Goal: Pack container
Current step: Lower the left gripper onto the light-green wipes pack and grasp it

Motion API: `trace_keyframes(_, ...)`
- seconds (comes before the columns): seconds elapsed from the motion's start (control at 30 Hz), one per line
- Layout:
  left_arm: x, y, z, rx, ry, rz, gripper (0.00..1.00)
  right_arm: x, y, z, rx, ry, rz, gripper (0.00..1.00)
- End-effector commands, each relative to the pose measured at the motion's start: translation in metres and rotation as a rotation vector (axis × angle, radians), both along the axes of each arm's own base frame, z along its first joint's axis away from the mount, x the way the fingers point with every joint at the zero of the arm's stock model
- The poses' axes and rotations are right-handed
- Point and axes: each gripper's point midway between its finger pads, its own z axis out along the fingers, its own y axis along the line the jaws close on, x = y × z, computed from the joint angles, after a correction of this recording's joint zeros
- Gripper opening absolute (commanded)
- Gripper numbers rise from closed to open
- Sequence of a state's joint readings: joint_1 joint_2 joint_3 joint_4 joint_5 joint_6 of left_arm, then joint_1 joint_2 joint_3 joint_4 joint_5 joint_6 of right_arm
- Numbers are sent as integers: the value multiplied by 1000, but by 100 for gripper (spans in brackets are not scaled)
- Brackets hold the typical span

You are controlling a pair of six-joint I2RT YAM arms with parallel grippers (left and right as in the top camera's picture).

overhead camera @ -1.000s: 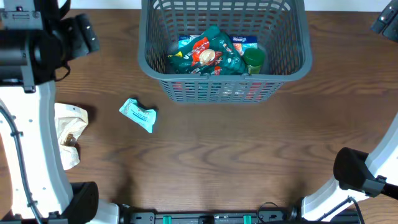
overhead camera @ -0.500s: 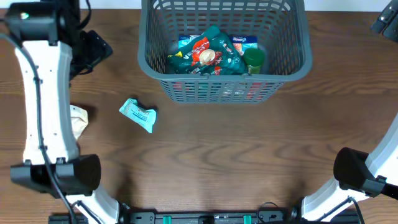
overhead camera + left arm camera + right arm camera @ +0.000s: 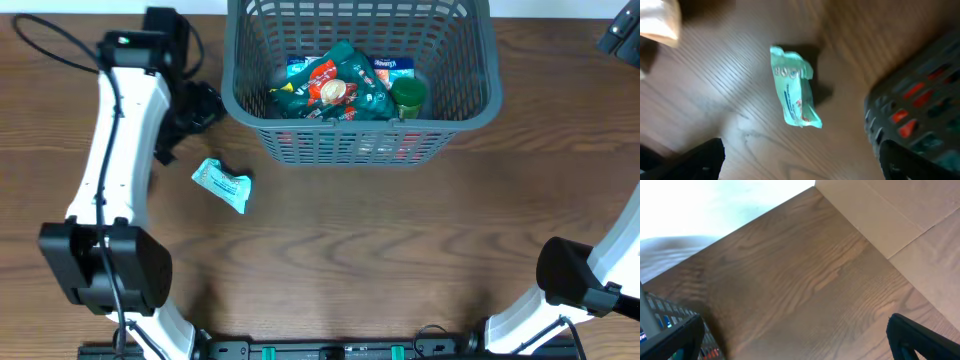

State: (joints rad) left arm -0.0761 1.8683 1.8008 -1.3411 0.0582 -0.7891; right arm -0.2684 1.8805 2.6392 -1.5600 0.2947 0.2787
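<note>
We log the left pincer (image 3: pixel 802 162) as released: its two dark fingers (image 3: pixel 700 160) stand spread at the bottom corners of the wrist view, with nothing between them. From overhead it hangs just left of the basket's front left corner.

Under its camera a teal packet (image 3: pixel 794 87) lies on the wooden worktop (image 3: pixel 380 250), apart from both fingers. Overhead, the packet sits below and left of the basket, near it but not touching. A pale crumpled thing (image 3: pixel 660 20) is cut off at the top left of the wrist view; we cannot tell what it is.

The basket (image 3: pixel 350 145), dark grey with slotted sides, stands upright at the far edge of the worktop, about midway across. In it we see a heap of packets (image 3: pixel 335 85) in teal, red and blue, and a green-capped jar (image 3: pixel 408 97) at their right. Red shows through the slots of the front wall.

The right pincer (image 3: pixel 795 347) is also released, with a finger at each lower corner of its view and only bare wood between them. A corner of the basket shows at the left edge. Overhead, only a dark piece of this pincer shows at the top right corner, well apart from the packet.
</note>
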Motion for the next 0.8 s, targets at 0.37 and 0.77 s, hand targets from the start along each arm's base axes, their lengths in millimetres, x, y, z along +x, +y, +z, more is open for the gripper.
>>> trace_keyframes(0.37, -25, -14, -65, -42, 119, 61, 98, -1, -3, -2, 6, 2, -17, 99)
trace_keyframes(0.77, -44, -15, -109, -60, 166, 123, 98, -1, -3, -2, 6, 2, -17, 99)
